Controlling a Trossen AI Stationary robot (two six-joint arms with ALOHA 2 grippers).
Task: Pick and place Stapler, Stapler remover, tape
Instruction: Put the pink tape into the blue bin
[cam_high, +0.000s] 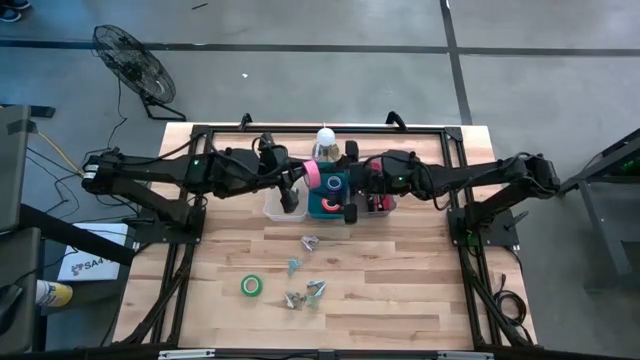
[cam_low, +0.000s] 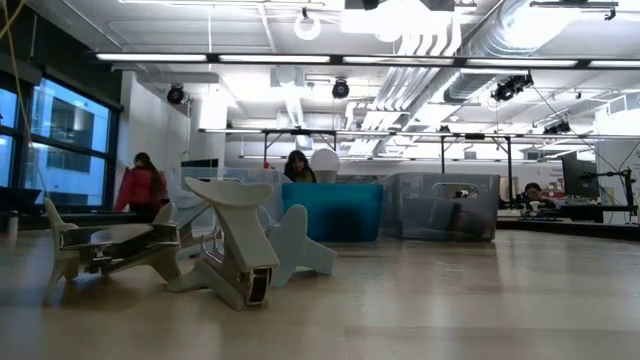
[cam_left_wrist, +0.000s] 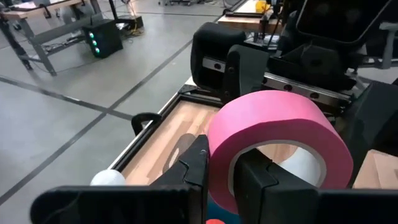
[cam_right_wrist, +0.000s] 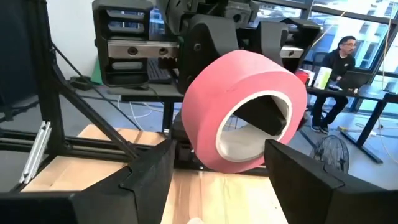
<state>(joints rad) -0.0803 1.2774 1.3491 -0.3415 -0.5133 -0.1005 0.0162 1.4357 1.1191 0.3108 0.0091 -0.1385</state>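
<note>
A pink tape roll (cam_left_wrist: 273, 124) is in my left gripper (cam_left_wrist: 224, 154), which is shut on it above the blue bin (cam_high: 328, 183) at the table's far middle. It also shows in the right wrist view (cam_right_wrist: 230, 93). My right gripper (cam_right_wrist: 217, 158) is open just right of the roll, over the blue bin, fingers wide and touching nothing. A red roll (cam_high: 328, 208) lies in the blue bin. A green roll (cam_high: 251, 286) lies flat on the table at the near left. The stapler does not show plainly. My left gripper pinches the pink roll's wall (cam_left_wrist: 219, 186), one finger (cam_left_wrist: 261, 180) inside the hollow centre and one finger (cam_left_wrist: 194, 168) outside on the pink face. It comes level from the table's left. The roll stands on edge, lifted clear above the blue bin.
Clear bins stand left (cam_high: 273, 208) and right (cam_high: 382, 203) of the blue bin; something red shows in the right one. Several silvery staple removers (cam_high: 308, 242) (cam_high: 316, 289) lie on the table's middle, large in the low view (cam_low: 240, 250). A white ball-shaped thing (cam_high: 325, 140) stands behind the bins.
</note>
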